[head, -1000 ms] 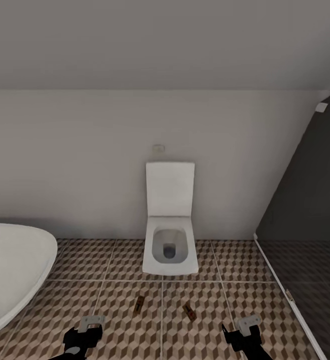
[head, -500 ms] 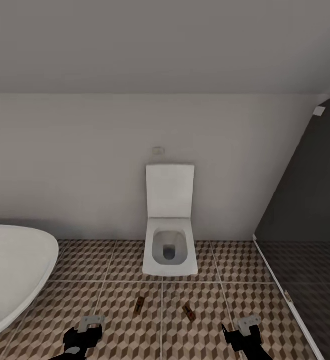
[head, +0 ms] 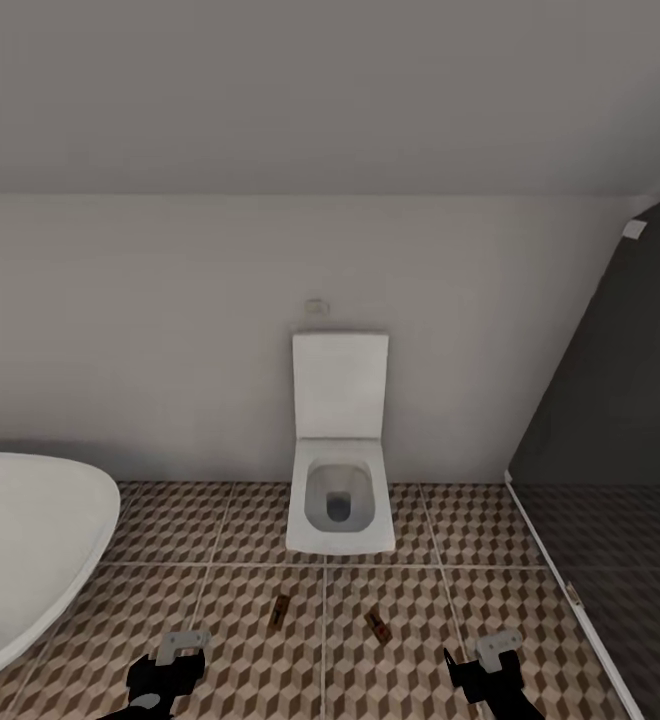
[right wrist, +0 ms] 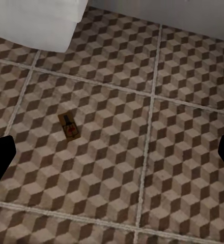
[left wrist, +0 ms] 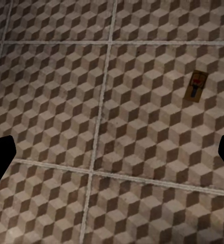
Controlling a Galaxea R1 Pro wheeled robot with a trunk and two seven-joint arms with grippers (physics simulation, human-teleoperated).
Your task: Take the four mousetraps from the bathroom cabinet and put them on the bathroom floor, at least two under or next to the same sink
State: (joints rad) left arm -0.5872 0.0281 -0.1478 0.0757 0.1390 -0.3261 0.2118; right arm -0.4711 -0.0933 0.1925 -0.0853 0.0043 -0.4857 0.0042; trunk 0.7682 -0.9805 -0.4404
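Two mousetraps (head: 279,611) (head: 377,625) — seemingly flat — on bathroom floor (head: 220,600).

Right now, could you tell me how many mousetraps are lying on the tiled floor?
2: one mousetrap lies before the toilet, the other mousetrap beside it, toward the shower glass. Others may lie beyond these views.

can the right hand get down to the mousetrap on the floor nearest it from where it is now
Probably yes. The right hand looks open and empty, and the mousetrap lies flat on bare tile ahead and slightly inward of it. Nothing stands between them; the toilet sits farther back.
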